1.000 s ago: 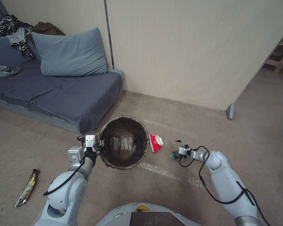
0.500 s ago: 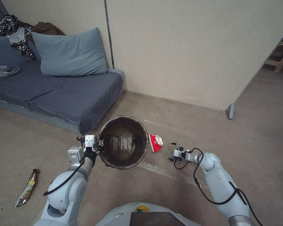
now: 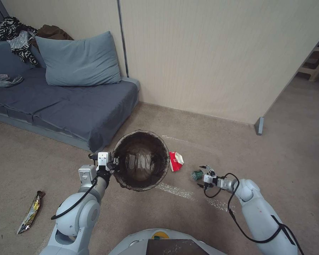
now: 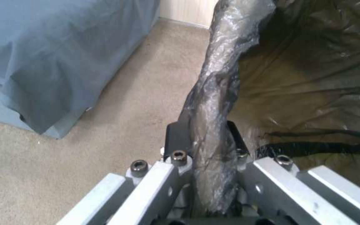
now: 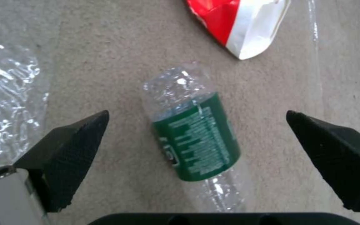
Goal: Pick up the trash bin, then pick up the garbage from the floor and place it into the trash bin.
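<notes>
Left pincer point(image 3: 111, 165) clamping bag-lined rim of trash bin point(image 3: 142, 160), holding it just beside the sofa point(image 3: 71, 106). Right pincer point(image 3: 204, 177) spread wide, hovering by clear green-label bottle point(image 3: 197, 174) lying on carpet near crushed red-and-white cup point(image 3: 175, 161).

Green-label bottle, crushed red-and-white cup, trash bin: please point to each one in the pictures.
green-label bottle point(image 5: 197, 140): right wrist view, on the green label.
crushed red-and-white cup point(image 3: 175, 161): head view, on its red side.
trash bin point(image 3: 164, 150): head view, on the bag-covered rim.
</notes>
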Tool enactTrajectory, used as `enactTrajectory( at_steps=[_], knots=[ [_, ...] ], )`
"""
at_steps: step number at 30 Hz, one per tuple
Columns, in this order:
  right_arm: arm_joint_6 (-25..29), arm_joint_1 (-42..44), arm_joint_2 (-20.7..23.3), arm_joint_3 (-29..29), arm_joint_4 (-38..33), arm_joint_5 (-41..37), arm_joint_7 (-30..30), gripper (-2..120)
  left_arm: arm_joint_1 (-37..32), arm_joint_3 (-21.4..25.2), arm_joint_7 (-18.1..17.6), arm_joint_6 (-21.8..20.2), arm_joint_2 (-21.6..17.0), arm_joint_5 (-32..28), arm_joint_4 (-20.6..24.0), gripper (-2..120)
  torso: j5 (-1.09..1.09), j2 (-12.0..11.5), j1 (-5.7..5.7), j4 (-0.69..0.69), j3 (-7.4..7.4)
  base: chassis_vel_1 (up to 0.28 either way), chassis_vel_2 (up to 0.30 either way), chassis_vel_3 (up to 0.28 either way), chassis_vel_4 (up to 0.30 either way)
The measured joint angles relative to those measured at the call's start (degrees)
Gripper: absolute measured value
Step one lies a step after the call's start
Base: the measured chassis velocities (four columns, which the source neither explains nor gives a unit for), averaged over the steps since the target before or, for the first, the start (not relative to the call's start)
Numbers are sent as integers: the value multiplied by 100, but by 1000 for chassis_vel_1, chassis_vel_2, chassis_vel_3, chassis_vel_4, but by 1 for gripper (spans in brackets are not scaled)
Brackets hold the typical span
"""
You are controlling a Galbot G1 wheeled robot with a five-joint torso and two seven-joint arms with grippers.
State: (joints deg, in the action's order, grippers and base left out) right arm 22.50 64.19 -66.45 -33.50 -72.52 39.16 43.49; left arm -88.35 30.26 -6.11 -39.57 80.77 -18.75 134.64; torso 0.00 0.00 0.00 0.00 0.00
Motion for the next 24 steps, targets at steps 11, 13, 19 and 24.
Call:
enactTrajectory(
  at_steps=[11,13,19,24],
  knots=[
    [180,-340,-207,-32,670,122,-113,100,-52,-11,-2,0,-12,17,42,2,1,0,0,2,0,0,0,0,0],
    [214,-453,-258,-27,882,187,-131,100,-66,10,-5,0,-8,20,48,2,-2,0,0,1,0,0,0,0,0],
    [291,-596,-313,-19,1264,243,-191,100,-75,68,-13,0,-10,19,55,2,-1,0,0,-1,0,0,0,0,0],
    [349,-721,-352,-57,1600,273,-237,100,-79,74,-26,-2,8,19,43,2,-2,0,0,0,1,0,0,0,0]
  ],
)
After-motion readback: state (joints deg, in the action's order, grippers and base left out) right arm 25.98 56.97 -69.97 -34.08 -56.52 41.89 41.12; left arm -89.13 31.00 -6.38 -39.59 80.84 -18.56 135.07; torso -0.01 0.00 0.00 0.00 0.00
